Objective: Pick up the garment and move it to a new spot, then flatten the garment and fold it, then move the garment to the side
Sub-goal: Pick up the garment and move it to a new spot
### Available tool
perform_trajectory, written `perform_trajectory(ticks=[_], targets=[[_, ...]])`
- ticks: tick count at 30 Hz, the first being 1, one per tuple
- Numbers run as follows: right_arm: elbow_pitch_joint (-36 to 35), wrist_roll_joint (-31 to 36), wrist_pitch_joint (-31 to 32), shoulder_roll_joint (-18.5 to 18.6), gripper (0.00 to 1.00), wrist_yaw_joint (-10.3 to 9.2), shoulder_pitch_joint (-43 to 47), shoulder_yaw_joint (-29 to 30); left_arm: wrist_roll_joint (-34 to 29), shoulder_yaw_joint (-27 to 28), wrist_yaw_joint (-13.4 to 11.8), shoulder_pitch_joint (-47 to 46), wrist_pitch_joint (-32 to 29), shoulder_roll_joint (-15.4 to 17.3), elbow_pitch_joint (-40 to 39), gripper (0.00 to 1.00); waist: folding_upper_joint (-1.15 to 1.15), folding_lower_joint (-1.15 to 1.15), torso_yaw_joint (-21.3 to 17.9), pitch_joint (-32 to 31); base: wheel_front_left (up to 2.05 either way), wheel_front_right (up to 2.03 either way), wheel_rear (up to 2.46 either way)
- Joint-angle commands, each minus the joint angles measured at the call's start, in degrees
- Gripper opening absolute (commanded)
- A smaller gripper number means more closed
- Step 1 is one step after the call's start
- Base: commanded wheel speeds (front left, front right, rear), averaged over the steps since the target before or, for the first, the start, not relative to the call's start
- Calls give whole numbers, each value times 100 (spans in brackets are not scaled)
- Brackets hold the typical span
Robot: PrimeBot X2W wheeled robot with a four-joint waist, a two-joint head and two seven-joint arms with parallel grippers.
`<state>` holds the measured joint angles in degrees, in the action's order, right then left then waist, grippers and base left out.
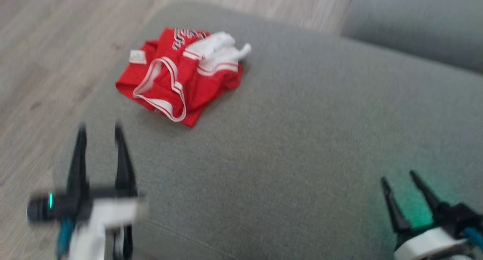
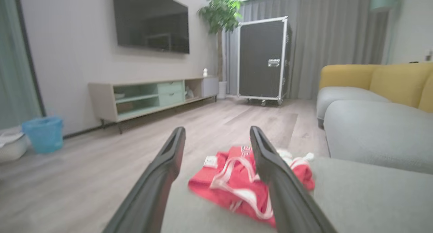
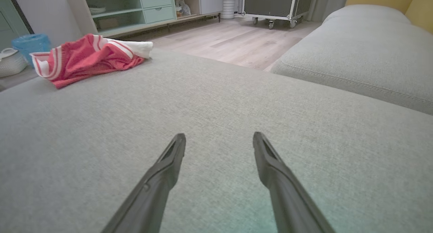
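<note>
Floor (image 1: 41,52): pale wood planks, along the left and far sides of the seat cushion.
Seat cushion (image 1: 302,139): grey fabric and broad; it carries the garment.
Second cushion (image 1: 415,22): grey, just beside the seat cushion at its far right.
Wheeled case (image 2: 262,57): black with metal edges, standing upright on the floor by the curtain.
Low cabinet (image 2: 152,94): against the wall under a wall screen.
Garment (image 1: 181,75): red with white trim, crumpled in a heap on the seat cushion near its far left edge. A white part lies at its far right.
Left gripper (image 1: 100,127): at the cushion's near left edge, with the garment ahead of it. Jaws spread wide, holding nothing.
Right gripper (image 1: 398,176): over bare cushion at near right, well apart from the garment. Jaws spread wide, holding nothing.
</note>
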<state>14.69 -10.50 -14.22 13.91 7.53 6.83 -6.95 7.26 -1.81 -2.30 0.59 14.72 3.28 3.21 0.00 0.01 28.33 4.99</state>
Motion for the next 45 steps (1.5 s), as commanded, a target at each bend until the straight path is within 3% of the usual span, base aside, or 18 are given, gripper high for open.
perform_trajectory(ticks=[1,6,9,12,20,21,22,24,29,33,40,45], targets=[[-228,32,-78,337,100,-4,-311,-110,-127,115,106,-835,28,131,-63,100,0,-1,-104,604,0,0,0],[-428,11,-61,866,100,-4,-520,-64,-164,-155,477,-2557,-27,250,999,100,0,-1,-234,1177,0,0,0],[-624,-45,43,1162,100,-4,-660,-11,-69,-260,606,-3566,-369,221,1812,100,0,-1,-329,1547,0,0,0],[-780,-91,139,1343,100,-4,-714,58,-22,-280,583,-4149,-673,183,2380,100,0,-1,-381,1778,0,0,0],[-1281,-240,380,1784,100,-4,-806,265,357,-95,464,-5490,-1785,146,4878,100,0,-1,-573,2413,0,0,0],[-1314,-249,395,1802,100,-4,-842,247,379,-73,455,-5567,-1823,183,5131,93,0,-1,-610,2455,0,0,0],[-1332,-259,403,1804,100,-4,-886,235,414,-46,463,-5635,-1825,210,5349,44,0,-1,-644,2480,0,0,0],[-1336,-270,389,1772,100,-4,-966,229,499,19,468,-5738,-1709,219,5666,0,0,-1,-685,2480,0,0,0],[-1187,-260,274,1635,100,-4,-1096,121,573,61,642,-5973,-846,397,5946,0,0,-1,-791,2207,0,0,0],[-795,-270,91,1306,100,-4,-1247,-75,325,-217,783,-6422,-264,710,5912,0,0,-1,-1030,1550,0,0,0],[-124,-282,-67,572,100,-4,-1366,-482,337,-614,960,-7011,-205,818,5552,0,0,-1,-1764,381,0,0,0],[-89,-278,-75,175,100,-4,-1336,-491,1213,-1258,976,-7186,-723,585,4854,0,0,-1,-2414,-189,0,0,0]])
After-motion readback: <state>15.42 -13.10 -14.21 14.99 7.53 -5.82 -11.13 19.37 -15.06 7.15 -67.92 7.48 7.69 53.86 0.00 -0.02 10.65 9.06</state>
